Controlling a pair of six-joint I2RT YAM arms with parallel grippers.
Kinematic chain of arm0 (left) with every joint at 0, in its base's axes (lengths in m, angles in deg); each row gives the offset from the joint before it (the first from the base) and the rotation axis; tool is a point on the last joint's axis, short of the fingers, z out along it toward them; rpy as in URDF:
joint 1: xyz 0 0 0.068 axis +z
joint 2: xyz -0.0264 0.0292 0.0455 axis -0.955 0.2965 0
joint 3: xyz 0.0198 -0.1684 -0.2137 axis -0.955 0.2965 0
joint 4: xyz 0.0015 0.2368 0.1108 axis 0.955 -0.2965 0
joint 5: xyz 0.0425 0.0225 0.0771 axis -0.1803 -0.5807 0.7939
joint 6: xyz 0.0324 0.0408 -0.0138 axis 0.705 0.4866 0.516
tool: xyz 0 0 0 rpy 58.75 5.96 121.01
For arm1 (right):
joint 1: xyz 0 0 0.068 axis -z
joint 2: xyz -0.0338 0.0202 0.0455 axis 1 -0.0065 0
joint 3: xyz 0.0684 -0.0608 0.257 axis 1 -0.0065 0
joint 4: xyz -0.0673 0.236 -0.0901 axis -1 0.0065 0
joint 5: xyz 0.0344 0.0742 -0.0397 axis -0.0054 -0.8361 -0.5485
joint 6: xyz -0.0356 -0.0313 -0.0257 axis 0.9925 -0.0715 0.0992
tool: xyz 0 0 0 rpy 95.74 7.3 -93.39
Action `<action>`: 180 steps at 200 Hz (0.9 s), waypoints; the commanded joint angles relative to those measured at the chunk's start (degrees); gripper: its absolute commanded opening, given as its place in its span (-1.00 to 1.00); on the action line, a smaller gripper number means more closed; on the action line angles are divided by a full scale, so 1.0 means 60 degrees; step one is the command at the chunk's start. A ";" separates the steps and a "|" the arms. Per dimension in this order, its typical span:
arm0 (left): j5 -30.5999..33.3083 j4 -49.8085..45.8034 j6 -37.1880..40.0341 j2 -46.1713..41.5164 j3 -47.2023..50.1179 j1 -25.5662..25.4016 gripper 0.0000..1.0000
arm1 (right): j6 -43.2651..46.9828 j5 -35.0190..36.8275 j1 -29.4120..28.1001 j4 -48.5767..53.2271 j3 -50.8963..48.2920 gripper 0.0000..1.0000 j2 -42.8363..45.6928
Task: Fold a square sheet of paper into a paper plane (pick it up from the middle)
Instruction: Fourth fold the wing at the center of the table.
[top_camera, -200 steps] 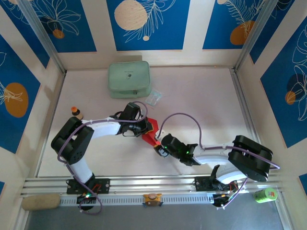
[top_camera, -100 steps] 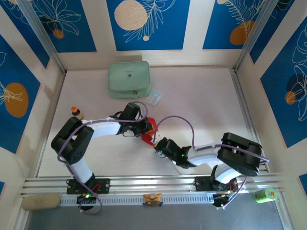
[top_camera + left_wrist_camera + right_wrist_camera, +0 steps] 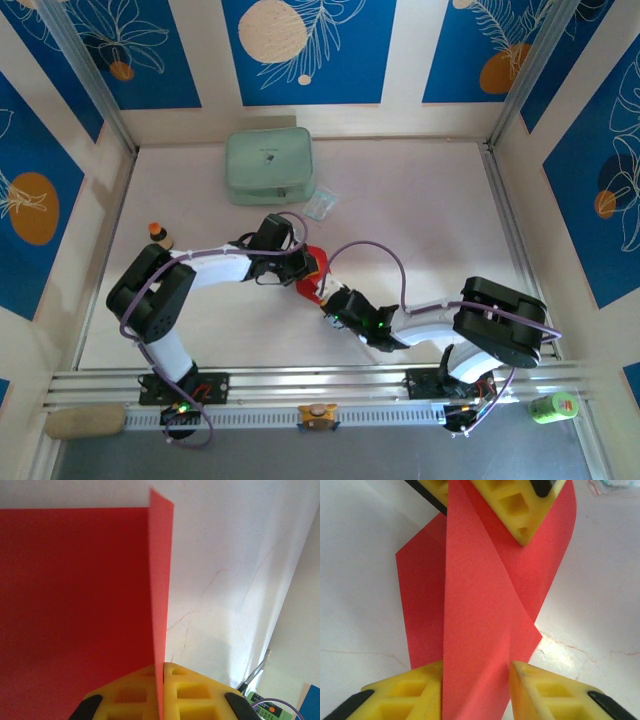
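The square sheet of paper (image 3: 309, 281), bright red and partly folded, is held between my two arms at mid-table. My left gripper (image 3: 301, 266) is shut on a raised flap of it. In the left wrist view the flap (image 3: 161, 580) stands edge-on and runs down into the closed yellow fingertips (image 3: 163, 669), with the rest of the sheet (image 3: 75, 605) spread to the left. My right gripper (image 3: 476, 669) stands partly open. A folded layer of the sheet (image 3: 480, 610) fills the gap between its fingers. The left gripper's yellow fingers (image 3: 515, 505) pinch the sheet's far end.
A pale green pouch (image 3: 268, 166) lies at the back, with a small clear packet (image 3: 320, 205) beside it. A small orange-capped bottle (image 3: 157, 235) stands at the left. A green can (image 3: 553, 405) sits off the table at the right front.
My right gripper has hardly moved along the sheet, and its jaws have narrowed around the fold. The left gripper has held still with its grip.
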 commanded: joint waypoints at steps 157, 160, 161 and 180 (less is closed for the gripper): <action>0.0000 -0.0247 -0.0084 -0.0022 -0.0001 0.0084 -0.89 | -0.0401 0.0013 -0.0054 -0.0063 0.0231 -0.52 0.0166; 0.0000 -0.0248 -0.0068 -0.0018 -0.0002 0.0084 -0.89 | -0.0403 0.0013 -0.0053 -0.0046 0.0246 -0.51 0.0188; 0.0000 -0.0255 -0.0069 -0.0020 -0.0002 0.0084 -0.89 | -0.0403 0.0013 -0.0050 -0.0037 0.0248 -0.51 0.0192; 0.0020 -0.0238 -0.0072 -0.0022 -0.0002 0.0084 -0.89 | -0.0368 -0.0014 -0.0037 -0.0063 0.0265 -0.48 0.0262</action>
